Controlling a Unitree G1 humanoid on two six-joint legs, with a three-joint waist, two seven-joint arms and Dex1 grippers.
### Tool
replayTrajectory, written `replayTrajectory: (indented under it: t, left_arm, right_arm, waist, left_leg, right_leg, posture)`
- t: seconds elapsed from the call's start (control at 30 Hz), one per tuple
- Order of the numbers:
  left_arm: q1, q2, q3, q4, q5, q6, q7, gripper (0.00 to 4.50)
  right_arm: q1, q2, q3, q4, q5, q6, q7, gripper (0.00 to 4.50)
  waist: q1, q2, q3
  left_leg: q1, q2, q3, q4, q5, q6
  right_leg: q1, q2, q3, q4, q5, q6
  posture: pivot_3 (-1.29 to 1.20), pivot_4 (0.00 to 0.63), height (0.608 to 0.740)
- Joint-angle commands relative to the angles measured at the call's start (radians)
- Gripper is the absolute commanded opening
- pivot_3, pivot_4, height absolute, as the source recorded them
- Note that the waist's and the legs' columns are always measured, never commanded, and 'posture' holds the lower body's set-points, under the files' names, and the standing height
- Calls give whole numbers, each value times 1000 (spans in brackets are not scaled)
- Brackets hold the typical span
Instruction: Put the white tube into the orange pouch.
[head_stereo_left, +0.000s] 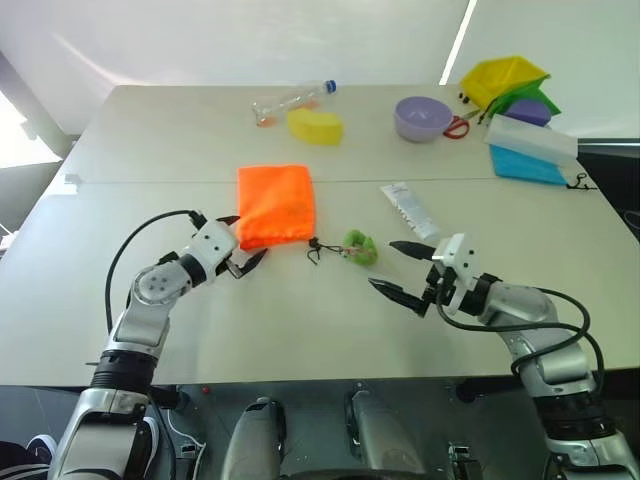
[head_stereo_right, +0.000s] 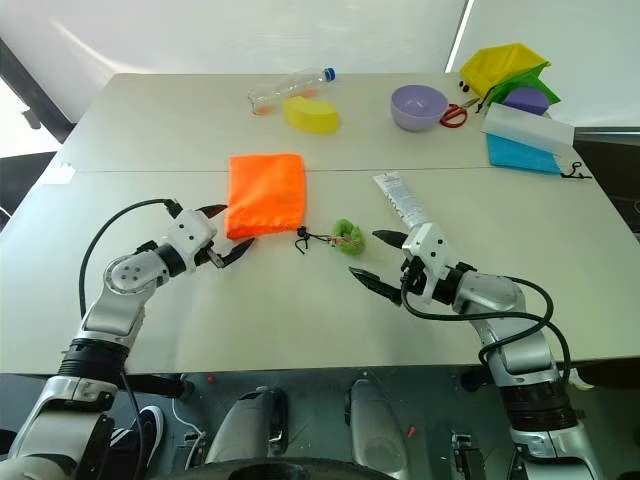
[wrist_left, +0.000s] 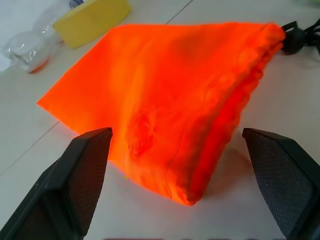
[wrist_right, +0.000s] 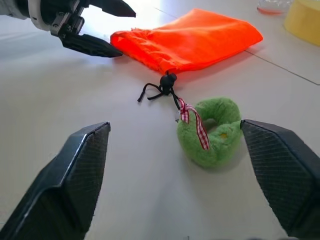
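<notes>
On the table (head_stereo_left: 330, 330), centre: orange pouch (head_stereo_left: 275, 204) lies flat, its gathered mouth edge facing me, black cord (head_stereo_left: 318, 247) trailing from that edge to a green plush ring (head_stereo_left: 360, 247) with a checked ribbon.

Left hand (head_stereo_left: 245, 262) sits at the pouch's near left corner, fingers spread wide, nothing between them. From its wrist camera the pouch corner lies right between the two pads (wrist_left: 85, 170), not yet touched as far as I can see. I read this as lining up to pinch the mouth hem so the opening can be lifted.

Right hand (head_stereo_left: 408, 270) hangs low over the table just past the plush ring, fingers wide apart and empty, pointing toward the pouch. White tube (head_stereo_left: 410, 209) lies on the table beside and beyond it, apart from the fingers, crimped end toward the far side. Tube is untouched, so the task looks barely started.

My guess: right hand needs to swing back to the tube while left secures the pouch. Risk: soft fabric bunching instead of opening; cord and ring snagging.

Far side: clear bottle (head_stereo_left: 290, 100), yellow sponge (head_stereo_left: 315, 125), purple bowl (head_stereo_left: 423, 117). Well clear of the work.
</notes>
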Motion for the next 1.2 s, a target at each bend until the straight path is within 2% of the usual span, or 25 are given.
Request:
replayTrajectory:
  t: [0.03, 0.37, 0.83, 0.97, 1.2]
  left_arm:
    - [-38, -7, -20, 11, 45, -26, 47, 4500]
    - [-49, -28, -14, 22, 39, -10, 84, 4500]
    - [-23, -15, 28, -38, -55, 9, 28, 4500]
    - [-34, 16, 4, -1, 23, -20, 67, 4500]
    - [-42, 4, -12, 11, 45, 12, 82, 4500]
  right_arm:
    - [-6, 7, -6, -38, -3, -19, -5, 4471]
    - [-10, 8, -1, -20, -25, -31, -7, 4471]
    - [-25, 6, 7, -3, -44, -31, -9, 4471]
    - [-36, 5, 6, 11, -53, -35, -7, 4471]
    - [-50, 5, 4, 13, -56, -34, -9, 4471]
  waist:
    - [2, 0, 0]
    - [3, 0, 0]
    - [2, 0, 0]
    - [1, 0, 0]
    - [4, 0, 0]
  left_leg:
    - [0, 0, 0, 0, 0, 0]
    - [0, 0, 0, 5, 0, 0]
    - [-1, 0, -1, 7, 0, 0]
    - [-1, 0, -1, 7, 0, 0]
    - [-1, 0, 0, 7, 0, 0]
  right_leg:
    - [0, 0, 0, 0, 0, 0]
    - [0, 0, 0, 3, 0, 0]
    - [1, 0, 0, 4, 0, 0]
    - [1, 0, 0, 4, 0, 0]
    - [1, 0, 0, 4, 0, 0]
  posture:
    - [0, 150, 740]
    - [0, 150, 740]
    - [0, 150, 740]
    - [0, 150, 740]
    - [0, 150, 740]
